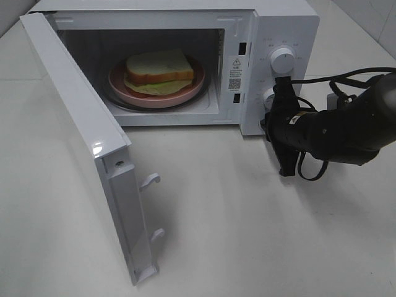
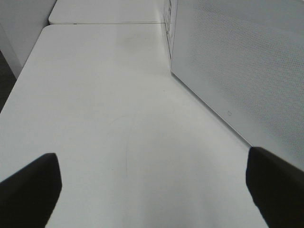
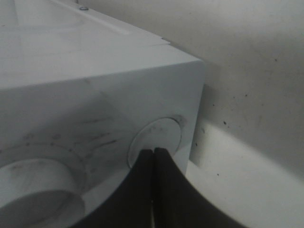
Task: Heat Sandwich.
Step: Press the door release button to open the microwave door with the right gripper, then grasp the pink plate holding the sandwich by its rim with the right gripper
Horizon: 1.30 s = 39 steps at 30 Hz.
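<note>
The sandwich [image 1: 159, 67], white bread with tan crust and green leaves, lies on a round pink plate [image 1: 189, 92] inside the white microwave [image 1: 291, 25]. The microwave door [image 1: 86, 136] stands wide open to the left. My right gripper [image 1: 268, 119] is at the control panel below the upper knob [image 1: 283, 60]. In the right wrist view it [image 3: 154, 151] is shut and empty, its tips against a round white button [image 3: 161, 133] near the panel's lower corner. My left gripper [image 2: 152, 164] is open and empty, low over the table, beside the door's outer face [image 2: 237, 61]. It is out of the high view.
A glass turntable rim [image 1: 117, 99] shows under the plate. Door latch hooks [image 1: 150, 180] stick out of the open door's edge. The right arm's cables [image 1: 346, 77] loop beside the microwave. White table [image 1: 247, 223] lies in front.
</note>
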{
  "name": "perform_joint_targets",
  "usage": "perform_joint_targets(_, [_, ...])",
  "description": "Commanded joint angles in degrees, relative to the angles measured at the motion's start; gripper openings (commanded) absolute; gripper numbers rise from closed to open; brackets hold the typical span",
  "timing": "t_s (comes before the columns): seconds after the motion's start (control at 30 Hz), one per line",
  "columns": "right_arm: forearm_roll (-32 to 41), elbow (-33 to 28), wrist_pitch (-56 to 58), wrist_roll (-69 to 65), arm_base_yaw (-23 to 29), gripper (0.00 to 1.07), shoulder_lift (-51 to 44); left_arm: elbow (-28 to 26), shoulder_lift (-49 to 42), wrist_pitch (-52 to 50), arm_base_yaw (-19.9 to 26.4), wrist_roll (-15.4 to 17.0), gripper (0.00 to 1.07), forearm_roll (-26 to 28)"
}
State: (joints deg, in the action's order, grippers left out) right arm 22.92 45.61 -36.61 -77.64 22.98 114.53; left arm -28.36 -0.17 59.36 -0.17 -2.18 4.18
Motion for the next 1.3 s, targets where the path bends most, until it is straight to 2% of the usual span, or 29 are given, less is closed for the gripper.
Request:
perform_joint_targets(0.03, [-1.9, -1.8, 0.3, 0.6, -0.1, 0.0, -3.0, 0.1, -1.3, -0.5, -0.1, -0.2, 1.01, -0.1])
perform_joint_targets(0.33, [-2.1, -7.0, 2.2, 2.9, -0.1, 0.0, -9.6, 0.1, -1.3, -0.5, -0.1, -0.2, 1.01, -0.1])
perform_joint_targets(0.57, [-2.1, -11.1, 8.0, 6.3, -0.1, 0.01, -17.0, 0.1, -1.3, -0.5, -0.1, -0.2, 1.01, -0.1])
perform_joint_targets(0.9, [-1.9, -11.3, 19.8, 16.3, -0.1, 0.02, -23.7, 0.1, -1.3, -0.5, -0.1, -0.2, 1.01, -0.1])
perform_joint_targets(1.3, [-1.9, -11.2, 37.7, 37.5, -0.1, 0.03, -31.6, 0.1, -1.3, -0.5, -0.1, -0.2, 1.01, -0.1])
